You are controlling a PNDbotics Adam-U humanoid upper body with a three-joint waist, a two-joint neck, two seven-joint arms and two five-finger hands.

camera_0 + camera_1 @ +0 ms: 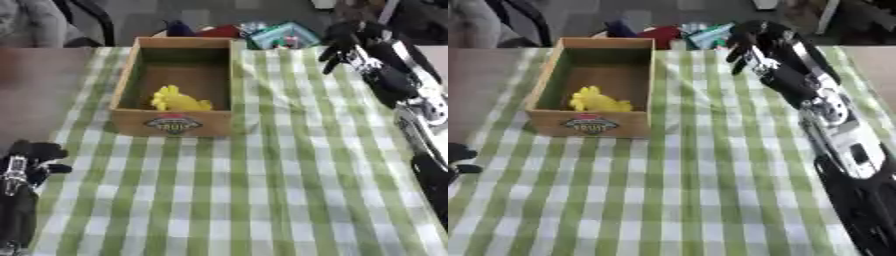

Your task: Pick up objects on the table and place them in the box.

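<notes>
A wooden box with a fruit label on its front stands on the green-checked cloth at the far left. A yellow object lies inside it, near the front wall. Beyond the box, at the table's far edge, sits a small pile: a teal packet, a red thing and a dark blue thing. My right hand hovers just right of the teal packet, fingers relaxed and pointing sideways, with nothing in it. My left hand hovers open at the lower left, off the cloth's edge.
The checked cloth covers the table from the box to the near edge. Bare brown tabletop shows left of the cloth. My right arm stretches along the right side. A chair and a grey shape stand behind the table.
</notes>
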